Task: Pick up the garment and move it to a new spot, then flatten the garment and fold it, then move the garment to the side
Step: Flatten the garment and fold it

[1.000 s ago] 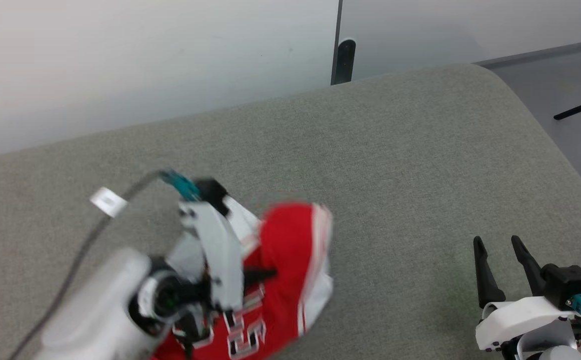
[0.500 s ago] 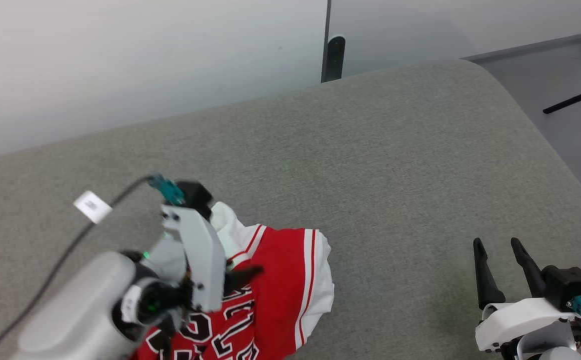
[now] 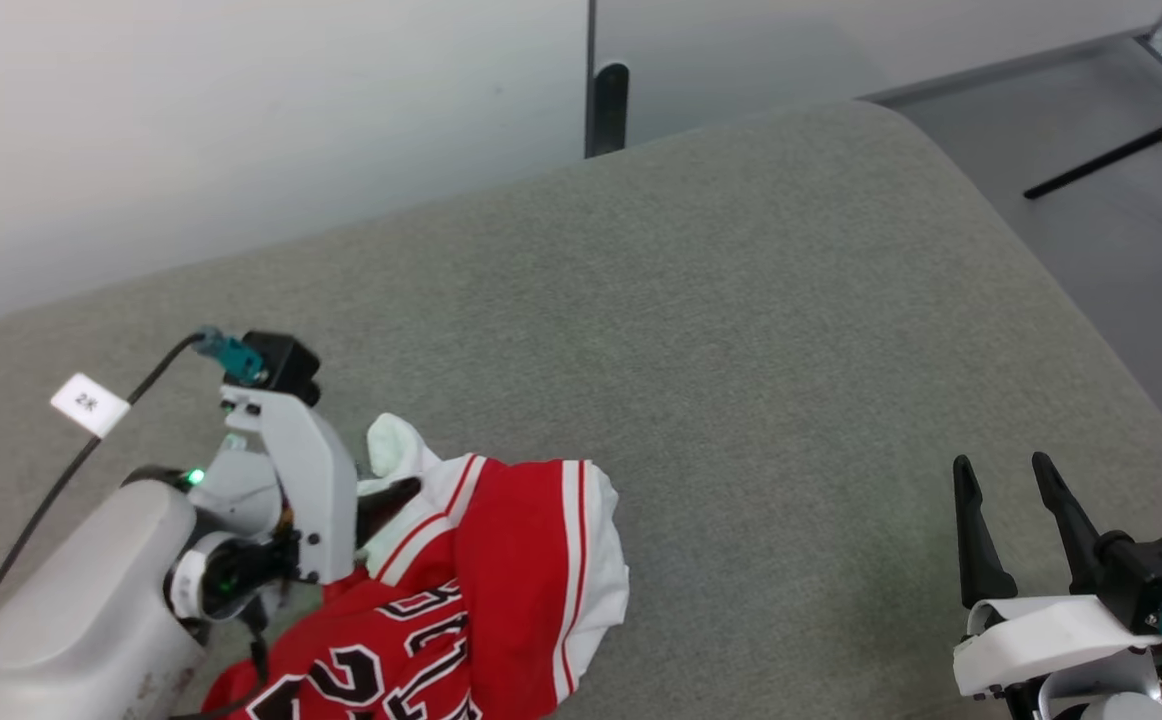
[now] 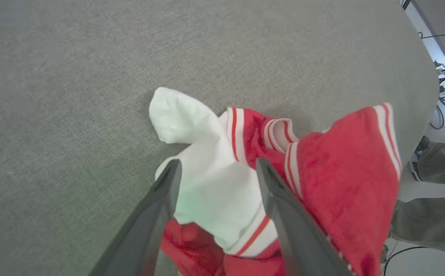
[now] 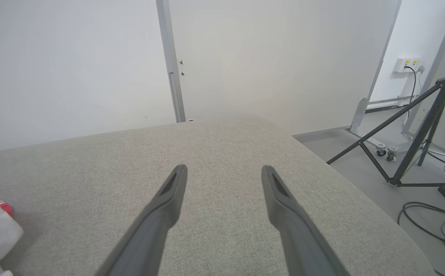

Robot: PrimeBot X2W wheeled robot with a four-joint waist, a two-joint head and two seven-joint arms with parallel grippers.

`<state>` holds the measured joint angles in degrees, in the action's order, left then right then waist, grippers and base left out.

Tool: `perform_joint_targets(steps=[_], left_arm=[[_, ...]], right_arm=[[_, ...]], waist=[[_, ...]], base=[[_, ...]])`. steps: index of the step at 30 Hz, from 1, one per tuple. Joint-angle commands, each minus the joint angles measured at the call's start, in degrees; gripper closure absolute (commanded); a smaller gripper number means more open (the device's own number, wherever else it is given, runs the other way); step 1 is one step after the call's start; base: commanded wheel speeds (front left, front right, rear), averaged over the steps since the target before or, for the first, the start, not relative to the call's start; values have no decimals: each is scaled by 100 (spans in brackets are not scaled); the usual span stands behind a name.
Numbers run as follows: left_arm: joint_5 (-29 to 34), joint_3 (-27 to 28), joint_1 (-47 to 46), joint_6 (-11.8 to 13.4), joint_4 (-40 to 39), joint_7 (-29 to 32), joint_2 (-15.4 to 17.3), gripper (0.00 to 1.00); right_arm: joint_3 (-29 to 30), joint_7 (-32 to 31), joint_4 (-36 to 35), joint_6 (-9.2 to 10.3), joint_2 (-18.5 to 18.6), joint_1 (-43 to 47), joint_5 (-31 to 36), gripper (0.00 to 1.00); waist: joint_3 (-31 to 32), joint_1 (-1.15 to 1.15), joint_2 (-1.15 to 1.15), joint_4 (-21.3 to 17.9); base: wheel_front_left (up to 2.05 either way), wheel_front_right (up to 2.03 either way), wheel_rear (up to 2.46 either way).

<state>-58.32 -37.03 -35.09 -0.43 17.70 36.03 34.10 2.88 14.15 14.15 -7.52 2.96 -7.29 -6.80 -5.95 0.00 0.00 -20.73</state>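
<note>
Presently, item one: the garment (image 3: 501, 600), red with white sleeves and black numerals, lying crumpled on the near left part of the grey upholstered surface (image 3: 741, 330), one white sleeve (image 4: 176, 119) poking outward. Item two: left gripper (image 4: 218, 165), fingers spread wide over the white sleeve, clasping nothing; whether the tips touch fabric is unclear. Item three: right gripper (image 3: 1001, 462), likewise spread and empty, hovering above bare upholstery, well apart from the garment. Item four: black tripod (image 5: 429, 126) on the floor beyond the surface's right edge.
</note>
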Motion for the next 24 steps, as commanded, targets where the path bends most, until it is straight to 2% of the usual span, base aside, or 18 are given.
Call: perform_joint_targets(steps=[1,13,14,15,16,17,24], left_arm=[[50,-27,-68,-72,143,-27,11,0],[-134,-82,-380,-80,1580,333,-258,0],[-132,-88,-412,-70,1671,363,-278,15],[-179,-85,-436,-48,1776,411,-324,53],[-220,-79,-464,-57,1847,447,-361,64],[-201,-85,-502,-54,1919,458,-378,100],[-132,-99,-814,-75,2118,532,-332,100]], right_arm=[[-16,42,-34,6,-10,85,-22,0],[-51,71,38,6,-11,64,-127,0],[-51,74,44,6,-11,50,-133,0],[-48,77,47,6,-10,40,-135,0],[-50,79,51,6,-11,31,-137,0],[-55,82,56,6,-10,24,-139,0],[-12,92,83,6,-10,22,-126,0]], waist=[[-70,0,0,-89],[-240,0,0,-211],[-252,0,0,-206],[-264,0,0,-199],[-275,0,0,-193],[-284,0,0,-188],[-269,0,0,-104]], base=[[0,0,0],[0,0,0],[0,0,0],[0,0,0],[0,0,0],[0,0,0],[0,0,0]])
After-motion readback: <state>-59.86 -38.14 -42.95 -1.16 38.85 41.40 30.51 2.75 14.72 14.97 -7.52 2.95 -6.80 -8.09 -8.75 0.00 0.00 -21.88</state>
